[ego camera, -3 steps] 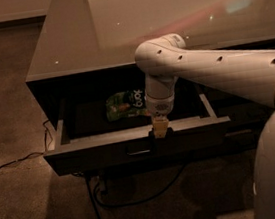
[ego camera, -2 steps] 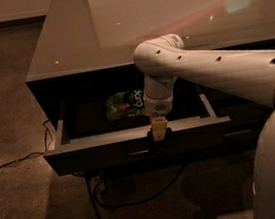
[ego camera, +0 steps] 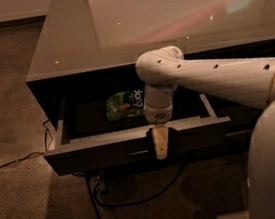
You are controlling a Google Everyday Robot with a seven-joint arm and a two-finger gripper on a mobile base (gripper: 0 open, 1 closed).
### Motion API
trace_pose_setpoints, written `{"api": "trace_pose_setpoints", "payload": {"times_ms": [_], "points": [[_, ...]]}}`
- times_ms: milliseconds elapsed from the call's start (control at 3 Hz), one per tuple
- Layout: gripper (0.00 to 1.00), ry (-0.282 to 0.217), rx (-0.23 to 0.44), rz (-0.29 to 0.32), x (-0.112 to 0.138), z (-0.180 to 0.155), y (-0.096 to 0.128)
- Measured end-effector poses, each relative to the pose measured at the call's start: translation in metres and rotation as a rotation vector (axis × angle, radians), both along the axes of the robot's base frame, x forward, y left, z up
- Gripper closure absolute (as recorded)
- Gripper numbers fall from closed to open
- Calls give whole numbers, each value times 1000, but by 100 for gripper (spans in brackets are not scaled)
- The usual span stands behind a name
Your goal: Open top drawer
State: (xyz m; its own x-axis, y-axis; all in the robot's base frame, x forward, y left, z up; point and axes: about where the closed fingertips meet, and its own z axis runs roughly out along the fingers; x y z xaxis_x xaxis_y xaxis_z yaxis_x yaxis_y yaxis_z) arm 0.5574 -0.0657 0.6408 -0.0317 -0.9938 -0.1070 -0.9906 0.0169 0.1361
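top drawer (ego camera: 93, 156): centre of the frame, standing well out from under the table top (ego camera: 165, 17), its grey inside showing.
gripper (ego camera: 161, 142): mine, lower centre of the frame, hanging straight down from my wrist and lying across the top edge of the drawer's front panel and down over its face.
grip: whether it is open or closed, I cannot tell.
pull (ego camera: 138, 152): small bar on the drawer front, just left of my gripper.
green packet (ego camera: 125, 104): lying inside the drawer toward the back, just left of my wrist.
arm (ego camera: 224, 77): mine, white, coming in from the right edge and bending down above the drawer.
table top: glossy, filling the upper part of the frame.
cable (ego camera: 13, 162): dark, trailing over the floor (ego camera: 1, 74) at the left edge.
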Motion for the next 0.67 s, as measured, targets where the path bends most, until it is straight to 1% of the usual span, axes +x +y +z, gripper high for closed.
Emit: {"api": "trace_pose_setpoints", "payload": {"times_ms": [333,667], "points": [[0,73,-40,-34,-25,-22,-9],[19,113,-89,-69,-41,-27,-19]]}}
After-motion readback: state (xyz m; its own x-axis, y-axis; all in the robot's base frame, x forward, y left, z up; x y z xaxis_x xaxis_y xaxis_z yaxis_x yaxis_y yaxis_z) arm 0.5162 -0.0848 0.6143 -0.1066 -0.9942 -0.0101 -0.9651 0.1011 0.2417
